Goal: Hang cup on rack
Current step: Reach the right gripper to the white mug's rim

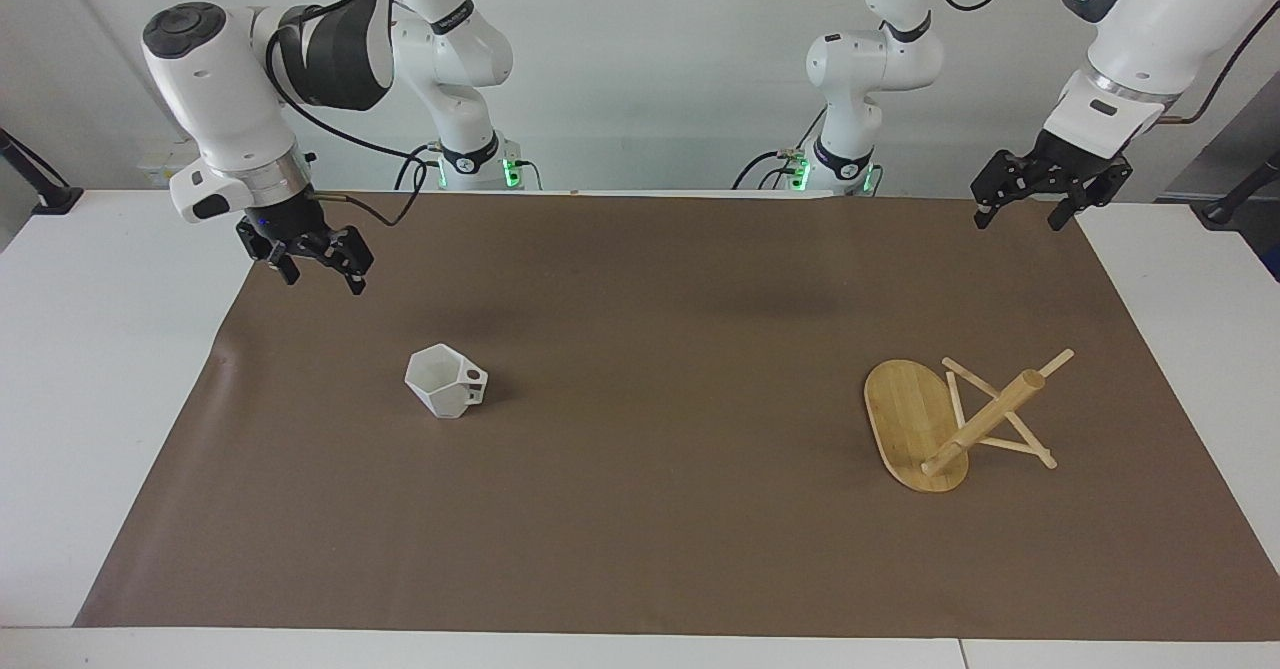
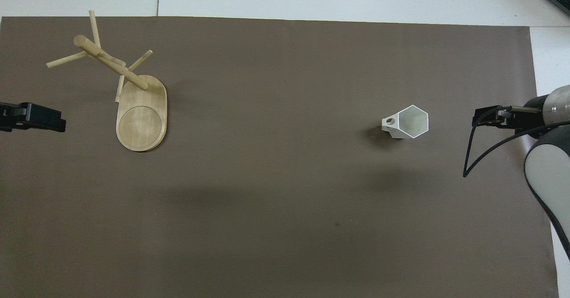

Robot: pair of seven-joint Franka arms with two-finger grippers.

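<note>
The right claw [image 1: 320, 274] is hanging over the brown mat [image 1: 660, 349] toward the right arm's end of the worktop [image 1: 110, 369], its fingers standing apart and holding nothing. In the overhead view the whole claw and part of its arm are showing, the rest being cut off by the picture's edge. The left claw [image 1: 1018, 214] is hanging over the mat's edge at the left arm's end, fingers also apart and empty (seen from above, just a black stub is poking in from the edge).

The cup [image 1: 446, 380] is sitting upright on the mat toward the right arm's end, clear of both claws, its handle with the round hole pointing toward the middle of the mat. The rack [image 1: 950, 419] is standing toward the left arm's end, well apart from the cup, with nothing hanging on its pegs. No writing or label is showing legibly on anything.
</note>
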